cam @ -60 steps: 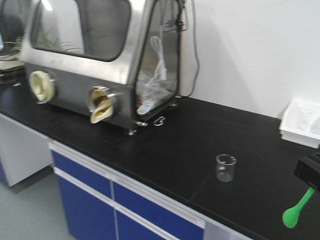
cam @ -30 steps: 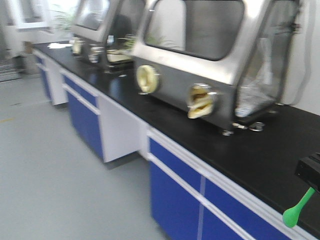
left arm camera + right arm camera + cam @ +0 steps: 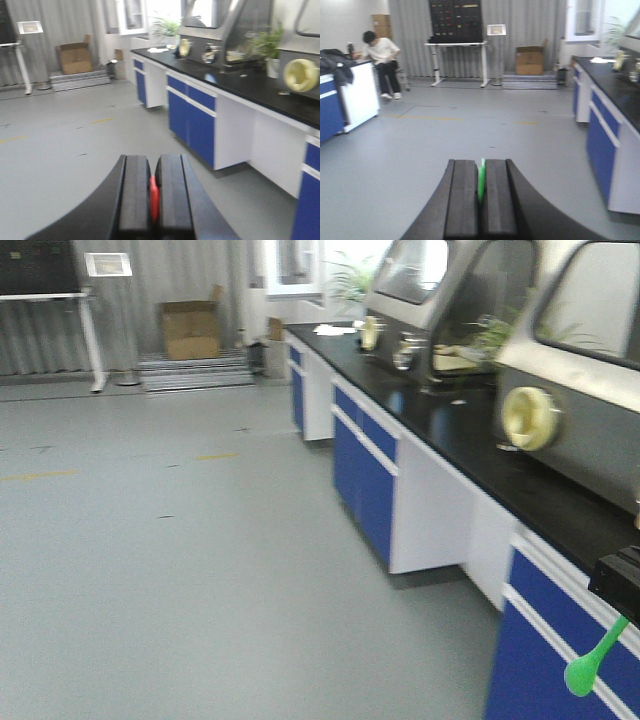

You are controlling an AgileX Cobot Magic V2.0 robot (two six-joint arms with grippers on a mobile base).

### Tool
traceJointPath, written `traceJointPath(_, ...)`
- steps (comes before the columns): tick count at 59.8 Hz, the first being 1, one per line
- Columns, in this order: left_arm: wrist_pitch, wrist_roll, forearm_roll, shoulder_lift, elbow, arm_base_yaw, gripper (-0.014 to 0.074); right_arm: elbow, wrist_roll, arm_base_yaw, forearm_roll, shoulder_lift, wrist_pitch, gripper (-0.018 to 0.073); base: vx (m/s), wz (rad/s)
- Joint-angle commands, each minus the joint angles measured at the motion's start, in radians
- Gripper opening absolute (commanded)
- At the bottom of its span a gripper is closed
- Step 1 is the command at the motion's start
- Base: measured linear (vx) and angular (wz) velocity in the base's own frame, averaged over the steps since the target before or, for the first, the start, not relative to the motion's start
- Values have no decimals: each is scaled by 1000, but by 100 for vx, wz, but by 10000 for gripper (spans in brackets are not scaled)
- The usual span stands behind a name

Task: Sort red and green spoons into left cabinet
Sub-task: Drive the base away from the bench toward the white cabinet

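My left gripper (image 3: 152, 172) is shut on the red spoon (image 3: 154, 199), a thin red strip pinched between its black pads. The right gripper (image 3: 481, 167) is shut on the green spoon (image 3: 481, 182), seen edge-on between the pads. In the front view the green spoon (image 3: 592, 658) hangs bowl-down from the right gripper's black body (image 3: 618, 585) at the right edge, over the blue bench drawers. The left gripper and the red spoon do not show in the front view. The left cabinet is out of view.
A long black-topped lab bench (image 3: 450, 430) with blue drawers runs along the right, carrying steel glove boxes (image 3: 585, 390). Open grey floor (image 3: 180, 560) spreads left. A cardboard box (image 3: 192, 330) sits at the far wall. A seated person (image 3: 381, 62) and another bench (image 3: 345, 97) are at left.
The whole view has swung left: the bench with the beaker slid out to the right and open floor came in. Both spoons stay gripped as before.
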Motion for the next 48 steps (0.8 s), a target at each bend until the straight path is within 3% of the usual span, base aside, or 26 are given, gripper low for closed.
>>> traceJointPath(1,-74,-10,-17,8,-29,-8,-3,-28,-2,-2,3,0,-83,-3,25,61)
traceJointPath(17,-74,-10,-17,8,-29,-6,-3,-28,-2,-2,3,0,-83,-3,30,47)
traceJointPath(48,-74,-10,-17,8,-29,-6,-3,-28,-2,-2,3,0,-82,-3,43,22)
